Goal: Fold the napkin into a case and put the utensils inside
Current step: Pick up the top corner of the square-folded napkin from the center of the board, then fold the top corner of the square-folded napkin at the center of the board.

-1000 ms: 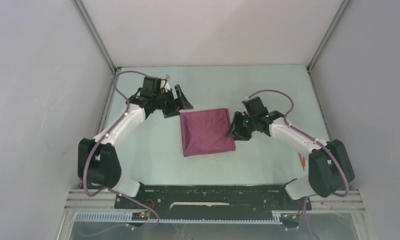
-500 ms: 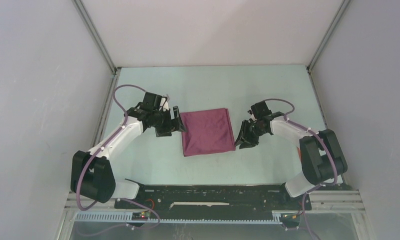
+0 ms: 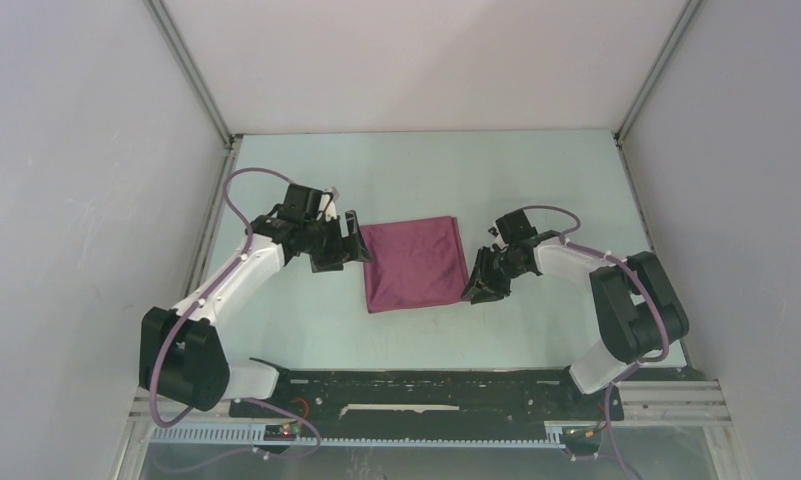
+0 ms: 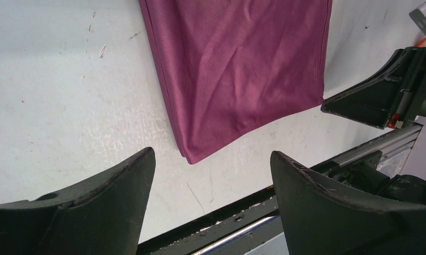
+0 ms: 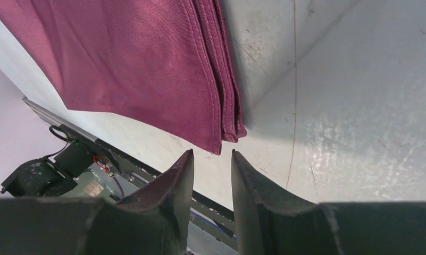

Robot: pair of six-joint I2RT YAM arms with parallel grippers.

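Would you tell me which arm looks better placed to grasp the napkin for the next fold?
Probably right: the right gripper, nearly closed, sits at the napkin's near right corner, facing its layered edges. The left gripper hangs wide open beside the left edge.

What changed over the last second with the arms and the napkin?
The left gripper drew nearer, alongside the napkin's left edge, jaws wide. The right gripper slid off the right edge toward its near corner, jaws narrowing, empty. The napkin stayed put.
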